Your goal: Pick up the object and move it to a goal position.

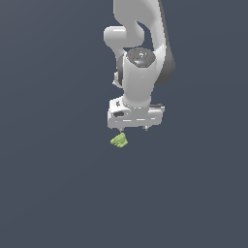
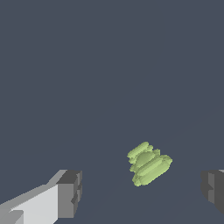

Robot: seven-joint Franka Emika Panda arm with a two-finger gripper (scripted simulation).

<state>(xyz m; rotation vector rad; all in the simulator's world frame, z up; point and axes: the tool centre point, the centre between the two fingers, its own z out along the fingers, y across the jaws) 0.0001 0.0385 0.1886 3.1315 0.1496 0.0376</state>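
The lumpy yellow-green object [image 2: 149,163] lies on the bare grey floor [image 1: 53,193], just below my gripper [image 1: 133,129] and toward the exterior view's left of its middle; my fingers [image 2: 69,194] are spread wide, holding nothing, the object between them but untouched; I judge this the approach; next I must drop lower, centre, then close; my arm hangs from above, wrist pointing straight down.

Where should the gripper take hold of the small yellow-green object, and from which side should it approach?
Probably from above, closing across the middle of the object. It lies flat as a short stack of ribbed segments, so the narrow waist across the stack seems the easiest span. The gripper is open, with one finger on each side of the object, not yet touching it.
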